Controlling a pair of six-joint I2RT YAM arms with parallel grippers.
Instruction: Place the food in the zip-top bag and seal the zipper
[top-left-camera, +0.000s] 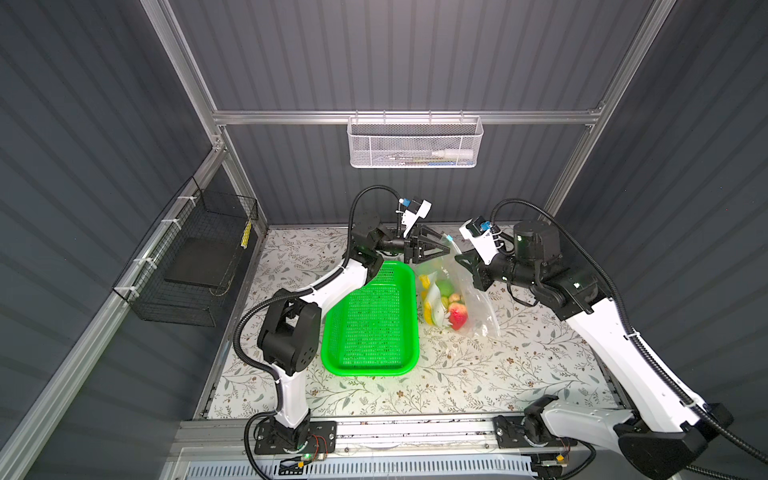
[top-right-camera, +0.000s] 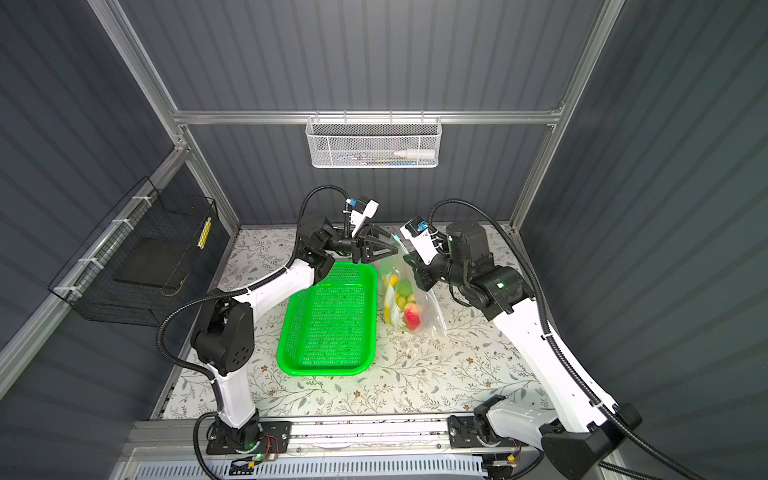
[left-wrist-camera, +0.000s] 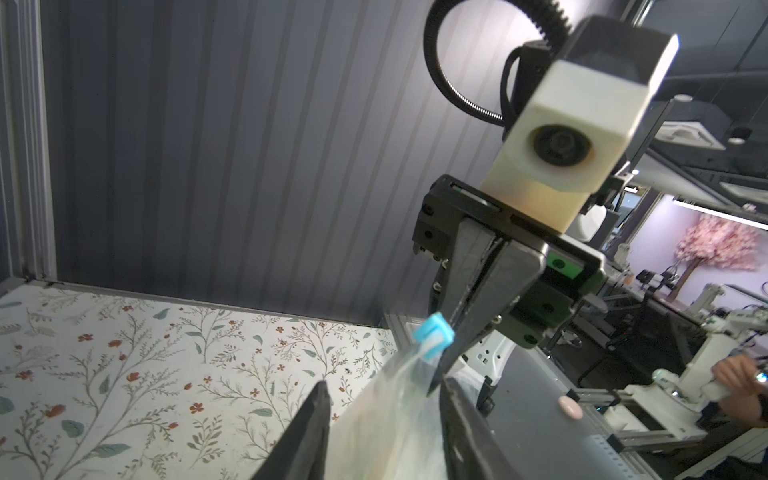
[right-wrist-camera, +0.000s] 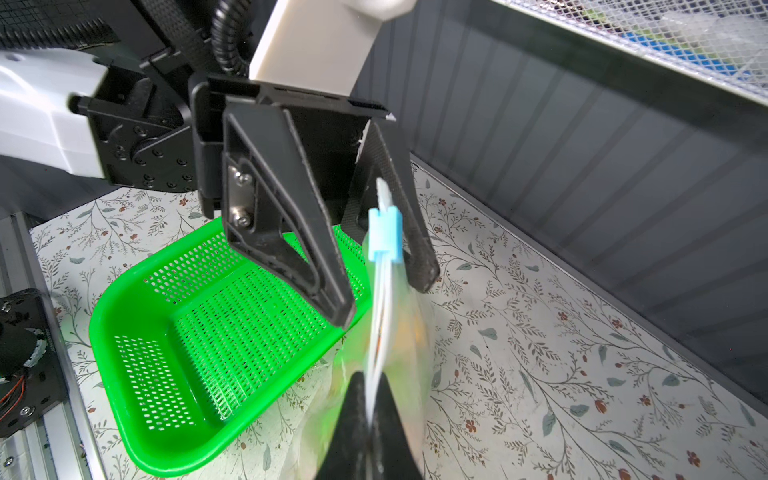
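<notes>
Two grippers meet at the bag's mouth, far side of the table! On the left, the left gripper (right-wrist-camera: 385, 301) has its jaws spread, one on either side of the zipper strip (right-wrist-camera: 380, 316), just below the light-blue slider (right-wrist-camera: 384, 232). Moving right, the zip-top bag (top-left-camera: 469, 299) is clear and crinkly and slopes down to the tabletop just beside the green basket (top-left-camera: 370, 365). The food (top-left-camera: 446, 301) is bunched inside it: a red fruit (top-left-camera: 457, 316), a green ball and yellow pieces. Further right, the right gripper (top-left-camera: 459, 259) is pressed together, pinching the bag's top edge. Underneath lies a pale floral cloth (top-left-camera: 498, 374). Around it, left to right, are a black wire basket (top-left-camera: 199, 266) on the side wall, a white mesh basket (top-left-camera: 415, 141) on the rear rail, and grey ribbed walls (top-left-camera: 685, 166).
</notes>
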